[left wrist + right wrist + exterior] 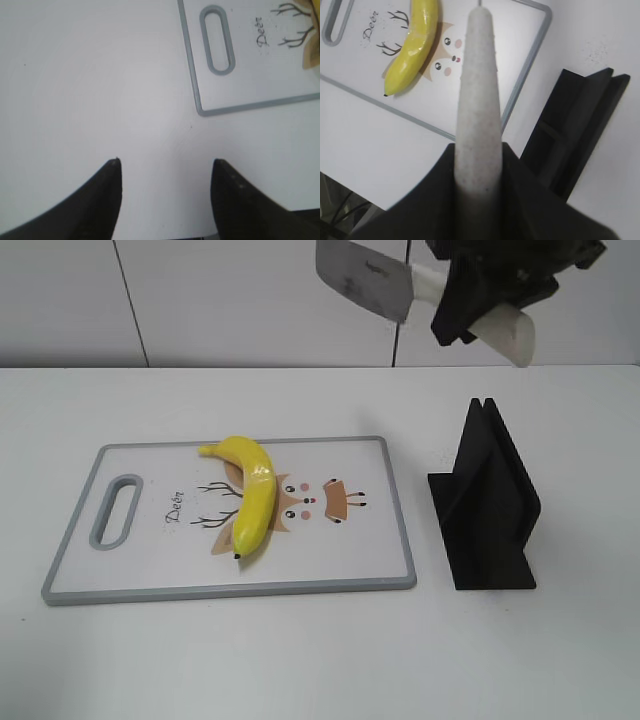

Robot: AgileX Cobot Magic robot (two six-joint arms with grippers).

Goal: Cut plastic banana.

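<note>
The plastic banana [251,499] lies whole on the white cutting board [380,540], black tip toward the front; it also shows in the right wrist view [414,45]. My right gripper [470,302] is shut on the white handle of a knife [365,278], held high above the board's right end, blade pointing left. In the right wrist view the knife handle [479,100] runs out between the jaws [479,160]. My left gripper [166,165] is open and empty over bare table, left of the board's handle slot [217,40].
A black knife stand [487,505] sits on the table right of the board; it also shows in the right wrist view [575,130]. The white table [320,650] spreads in front of the board. A white wall stands behind.
</note>
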